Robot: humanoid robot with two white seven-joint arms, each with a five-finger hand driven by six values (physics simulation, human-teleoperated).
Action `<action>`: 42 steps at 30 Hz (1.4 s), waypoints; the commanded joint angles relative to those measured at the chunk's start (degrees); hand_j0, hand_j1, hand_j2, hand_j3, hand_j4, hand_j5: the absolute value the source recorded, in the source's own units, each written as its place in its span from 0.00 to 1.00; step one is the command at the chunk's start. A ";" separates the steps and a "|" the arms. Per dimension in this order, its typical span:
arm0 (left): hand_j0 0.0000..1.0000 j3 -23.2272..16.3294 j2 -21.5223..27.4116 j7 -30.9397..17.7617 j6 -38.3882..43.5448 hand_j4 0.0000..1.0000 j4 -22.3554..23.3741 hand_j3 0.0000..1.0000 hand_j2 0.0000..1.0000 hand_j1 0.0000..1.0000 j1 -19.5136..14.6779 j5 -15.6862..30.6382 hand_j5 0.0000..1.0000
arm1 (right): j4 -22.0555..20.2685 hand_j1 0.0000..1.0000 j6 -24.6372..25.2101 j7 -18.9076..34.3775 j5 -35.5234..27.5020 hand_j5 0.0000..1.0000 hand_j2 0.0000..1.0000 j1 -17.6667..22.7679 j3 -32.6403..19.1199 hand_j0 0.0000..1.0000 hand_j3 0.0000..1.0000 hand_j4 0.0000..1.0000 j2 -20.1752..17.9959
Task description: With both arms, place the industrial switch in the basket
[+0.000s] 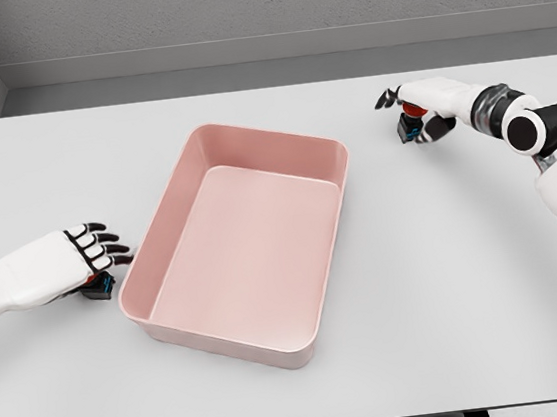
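White table (pixel 448 280) fills most of the head view, grey wall behind at 12 o'clock. Pink basket (pixel 329 253), rectangular, open top, sits at centre, turned a bit so its long axis runs roughly 1 to 7 o'clock; nothing inside it.

Right hand (pixel 417 112) at about 2 o'clock from the basket, well apart from it, arm coming in from the right edge. Its fingers are curled over a small industrial switch (pixel 412 129), dark body with red on top and a bit of blue at the base. Switch appears to rest on the table under the palm; cannot tell if it is lifted.

Left hand (pixel 73 260) at about 9 o'clock, just beside the basket's left wall, arm coming in from the lower left. Black-tipped fingers (pixel 112 250) stretched nearly flat, slightly spread, pointing at the basket. A second small dark object (pixel 101 285) with a blue edge lies under the palm, mostly hidden; hand lies on top of it, cannot tell if it is gripped.
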 commanded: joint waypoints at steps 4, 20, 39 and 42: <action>0.51 0.03 0.82 -0.72 -0.06 0.51 -0.28 0.51 0.51 0.51 0.00 0.07 0.51 | 0.01 0.57 -0.13 -0.02 -0.14 0.57 0.57 0.00 -0.01 0.57 0.57 0.57 -0.14; 0.24 0.82 2.76 -0.72 -0.06 0.24 -0.10 0.24 0.24 0.24 -0.35 -0.11 0.24 | 0.10 0.43 0.05 -0.02 0.04 0.43 0.43 0.09 -0.10 0.43 0.43 0.43 -0.40; 0.19 7.06 -0.85 0.24 -0.06 0.19 0.87 0.19 0.19 0.19 -7.03 1.56 0.19 | -2.71 0.38 -0.31 -0.02 -0.05 0.38 0.38 -0.09 -0.19 0.38 0.38 0.38 -0.75; 0.20 6.70 -2.78 0.24 -0.06 0.20 0.69 0.20 0.20 0.20 -8.79 3.23 0.20 | -3.94 0.38 -0.22 -0.02 -0.14 0.38 0.38 0.00 -0.36 0.38 0.38 0.38 -0.93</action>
